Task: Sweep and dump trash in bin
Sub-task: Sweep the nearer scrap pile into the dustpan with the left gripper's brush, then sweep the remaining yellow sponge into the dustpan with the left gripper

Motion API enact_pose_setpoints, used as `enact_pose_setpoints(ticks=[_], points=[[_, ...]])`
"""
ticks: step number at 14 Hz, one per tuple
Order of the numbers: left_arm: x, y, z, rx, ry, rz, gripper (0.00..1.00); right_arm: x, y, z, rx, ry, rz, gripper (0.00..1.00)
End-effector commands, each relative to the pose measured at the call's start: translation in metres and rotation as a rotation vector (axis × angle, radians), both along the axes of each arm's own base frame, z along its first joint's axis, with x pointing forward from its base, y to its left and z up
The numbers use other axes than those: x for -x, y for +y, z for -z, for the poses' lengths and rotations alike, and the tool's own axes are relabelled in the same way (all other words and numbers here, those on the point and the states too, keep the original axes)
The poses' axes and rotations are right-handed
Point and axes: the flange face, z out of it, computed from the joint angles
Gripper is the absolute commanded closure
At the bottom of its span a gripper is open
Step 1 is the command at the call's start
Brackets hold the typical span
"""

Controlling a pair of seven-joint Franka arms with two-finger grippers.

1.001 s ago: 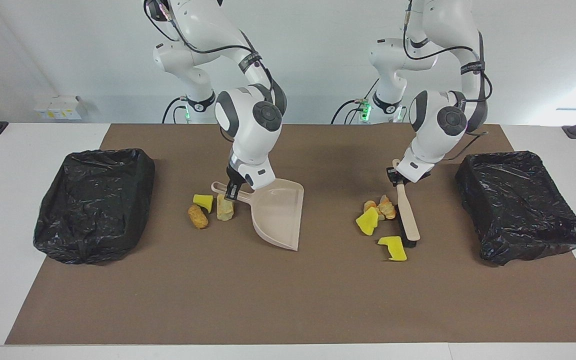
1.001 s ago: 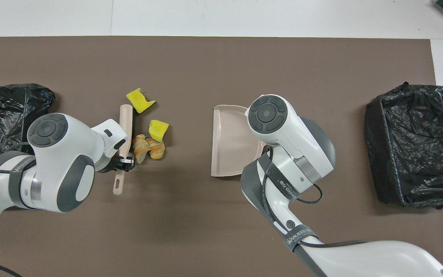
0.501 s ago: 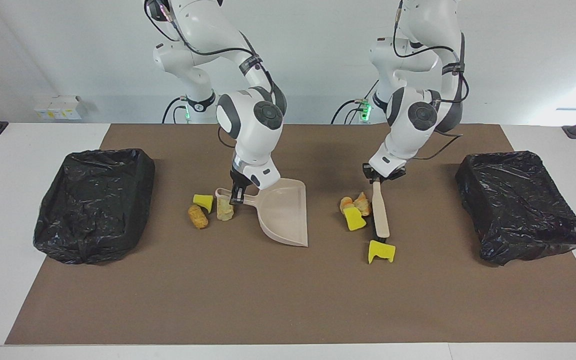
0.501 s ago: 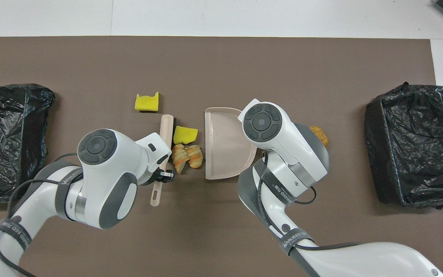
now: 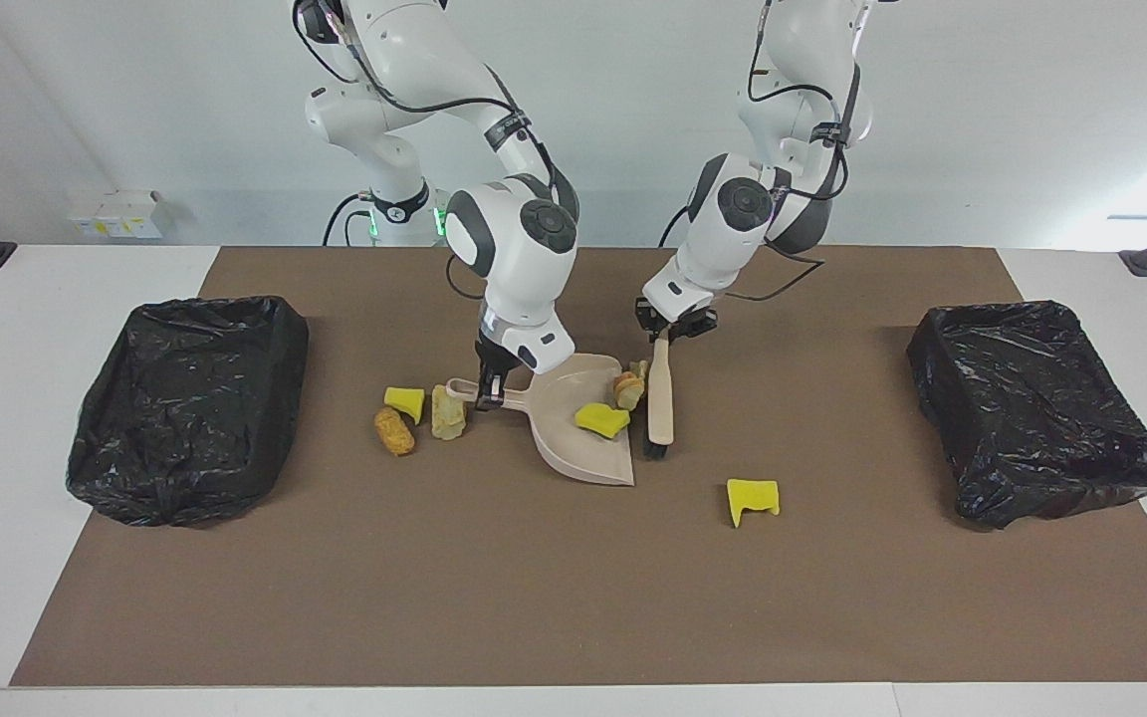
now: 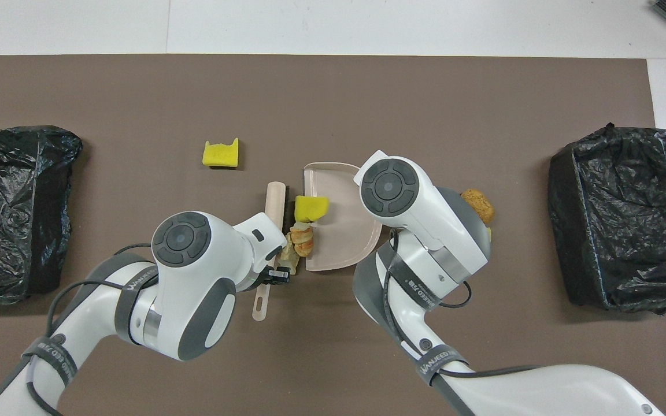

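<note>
Dustpan (image 5: 573, 423) sits mid-frame in the facing view, mouth tipped toward the brush (image 5: 660, 403), which stands right against its open edge. Right gripper (image 5: 487, 393) is clamped on the dustpan's handle; left gripper (image 5: 666, 334) is clamped on the brush handle. One yellow sponge piece (image 5: 601, 419) lies inside the pan, with tan crumbly lumps (image 5: 628, 386) at the pan's lip, touching the brush. Another yellow sponge piece (image 5: 753, 497) lies alone on the brown mat (image 5: 573, 597), lower right of centre, well apart from the brush. Three scraps (image 5: 412, 416) cluster just beside the handle, left of centre. Black-lined bins sit at far left (image 5: 185, 403) and far right (image 5: 1036, 408) of the frame.
</note>
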Motion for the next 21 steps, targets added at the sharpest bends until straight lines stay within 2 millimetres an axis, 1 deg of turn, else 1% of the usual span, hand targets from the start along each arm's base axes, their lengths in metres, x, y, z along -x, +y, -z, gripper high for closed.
enact_pose_setpoints(ticks=[1, 2, 3, 5, 7, 8, 9, 10, 11, 12, 13, 14, 15, 16, 18, 19, 21], points=[[0.000, 0.001, -0.007, 0.023, -0.003, -0.043, 1.00, 0.005, 0.008, 0.008, -0.026, -0.008, 0.018, 1.00], [-0.004, 0.006, -0.015, 0.025, 0.002, -0.053, 1.00, 0.005, 0.008, 0.008, -0.026, -0.008, 0.018, 1.00], [-0.013, 0.019, -0.027, 0.023, 0.025, -0.071, 1.00, 0.005, 0.008, 0.008, -0.027, -0.009, 0.018, 1.00], [-0.042, 0.061, -0.057, -0.024, 0.067, -0.087, 1.00, 0.005, 0.008, 0.008, -0.026, -0.008, 0.018, 1.00], [-0.072, 0.090, -0.084, -0.120, -0.011, -0.062, 1.00, 0.005, 0.008, 0.008, -0.025, -0.007, 0.018, 1.00], [-0.085, 0.102, -0.089, -0.138, -0.035, -0.076, 1.00, 0.005, 0.008, 0.008, -0.026, -0.008, 0.018, 1.00], [-0.102, 0.120, -0.089, -0.161, -0.067, -0.093, 1.00, 0.005, 0.007, 0.008, -0.026, -0.007, 0.018, 1.00], [-0.123, 0.151, -0.089, -0.194, -0.092, -0.091, 1.00, 0.005, 0.007, 0.008, -0.023, -0.004, 0.019, 1.00], [-0.143, 0.176, -0.091, -0.199, -0.121, -0.042, 1.00, 0.005, 0.008, 0.009, -0.022, -0.003, 0.018, 1.00], [-0.161, 0.190, -0.093, -0.192, -0.148, 0.015, 1.00, 0.005, 0.007, 0.009, -0.021, -0.002, 0.020, 1.00], [-0.177, 0.205, -0.085, -0.213, -0.156, 0.047, 1.00, 0.006, 0.007, 0.009, -0.017, 0.003, 0.020, 1.00], [-0.192, 0.213, -0.071, -0.248, -0.175, 0.062, 1.00, 0.006, 0.007, 0.008, -0.016, 0.003, 0.023, 1.00], [-0.204, 0.213, -0.058, -0.278, -0.213, 0.081, 1.00, 0.006, 0.007, 0.008, -0.016, 0.003, 0.023, 1.00], [-0.210, 0.214, -0.046, -0.301, -0.224, 0.099, 1.00, 0.007, 0.007, 0.009, -0.014, 0.006, 0.022, 1.00], [-0.220, 0.212, -0.036, -0.316, -0.221, 0.156, 1.00, 0.007, 0.007, 0.009, -0.014, 0.006, 0.022, 1.00], [-0.222, 0.208, -0.034, -0.316, -0.218, 0.186, 1.00, 0.007, 0.007, 0.008, -0.012, 0.008, 0.022, 1.00], [-0.206, 0.194, -0.010, -0.325, -0.151, 0.230, 1.00, 0.009, 0.006, 0.010, -0.006, 0.017, 0.024, 1.00]])
